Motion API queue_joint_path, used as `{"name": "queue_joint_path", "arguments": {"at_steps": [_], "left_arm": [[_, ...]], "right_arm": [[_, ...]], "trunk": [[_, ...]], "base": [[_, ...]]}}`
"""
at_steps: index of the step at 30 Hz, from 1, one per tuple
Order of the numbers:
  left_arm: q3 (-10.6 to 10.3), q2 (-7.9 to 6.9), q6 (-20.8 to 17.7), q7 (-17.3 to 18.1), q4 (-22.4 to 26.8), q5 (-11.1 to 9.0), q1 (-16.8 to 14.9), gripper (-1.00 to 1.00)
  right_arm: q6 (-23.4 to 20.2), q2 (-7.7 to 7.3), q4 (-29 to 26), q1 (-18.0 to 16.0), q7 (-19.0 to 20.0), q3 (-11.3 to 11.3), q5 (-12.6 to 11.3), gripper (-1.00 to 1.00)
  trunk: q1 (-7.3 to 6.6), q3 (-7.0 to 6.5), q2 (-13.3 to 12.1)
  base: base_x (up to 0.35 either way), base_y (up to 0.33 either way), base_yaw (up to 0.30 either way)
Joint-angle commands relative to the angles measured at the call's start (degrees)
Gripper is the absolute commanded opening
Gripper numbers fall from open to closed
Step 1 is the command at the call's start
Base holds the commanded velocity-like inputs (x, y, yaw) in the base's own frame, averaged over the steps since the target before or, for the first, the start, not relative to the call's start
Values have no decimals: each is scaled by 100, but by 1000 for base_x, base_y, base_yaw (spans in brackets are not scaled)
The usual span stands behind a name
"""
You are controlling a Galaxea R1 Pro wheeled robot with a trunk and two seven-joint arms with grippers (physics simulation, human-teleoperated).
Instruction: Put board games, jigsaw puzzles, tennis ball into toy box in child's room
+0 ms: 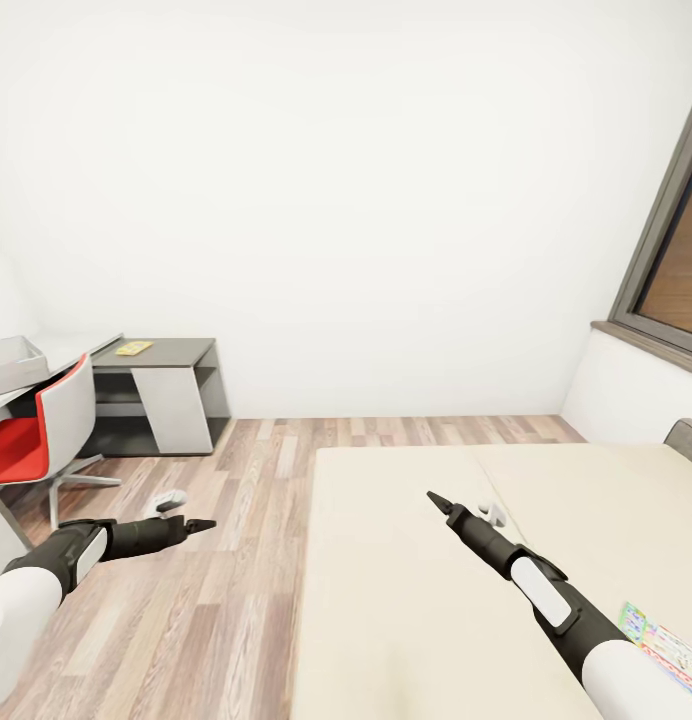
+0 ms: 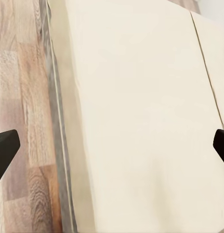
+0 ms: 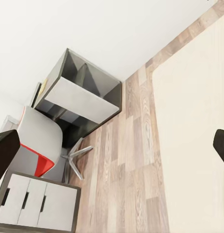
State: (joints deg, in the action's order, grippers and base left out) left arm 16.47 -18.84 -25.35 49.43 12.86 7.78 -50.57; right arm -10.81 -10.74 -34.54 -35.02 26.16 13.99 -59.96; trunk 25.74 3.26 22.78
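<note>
A colourful flat board game (image 1: 669, 652) lies on the beige bed (image 1: 406, 610) at the lower right, partly cut off by the picture's edge and by my right arm. At the far left the pale toy box (image 1: 10, 363) stands on the table (image 1: 74, 344). My left gripper (image 1: 200, 524) hangs open over the wood floor, left of the bed. Over the mattress my right gripper (image 1: 437, 499) is open too, well short of the game. The left wrist view has the mattress (image 2: 141, 121) between wide-apart fingertips (image 2: 5, 145). Neither gripper holds anything.
A red chair (image 1: 31, 435) stands at the table, with a dark grey cabinet (image 1: 166, 395) behind it carrying a small flat yellow item (image 1: 134, 348). The right wrist view takes in the chair (image 3: 36, 145), cabinet (image 3: 80, 94) and pale drawer fronts (image 3: 39, 201). A window (image 1: 676, 270) is at the right.
</note>
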Motion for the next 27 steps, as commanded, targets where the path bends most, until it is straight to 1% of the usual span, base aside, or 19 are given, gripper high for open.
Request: {"name": "queue_joint_path", "arguments": {"at_steps": [1, 20, 27], "left_arm": [[49, 3, -38, 31, 6, 58, -6, 100], [46, 3, -35, 31, 6, 57, -6, 100], [49, 3, -35, 31, 6, 57, -6, 100]], "right_arm": [[-18, -7, 0, -8, 4, 25, -60, 100], [-18, -7, 0, -5, 5, 23, -60, 100], [-18, -7, 0, -8, 9, 25, -60, 100]], "trunk": [[4, 13, 13], [4, 13, 13], [4, 13, 13]], "base": [[0, -178, 0], [0, -202, 0], [0, -81, 0]]}}
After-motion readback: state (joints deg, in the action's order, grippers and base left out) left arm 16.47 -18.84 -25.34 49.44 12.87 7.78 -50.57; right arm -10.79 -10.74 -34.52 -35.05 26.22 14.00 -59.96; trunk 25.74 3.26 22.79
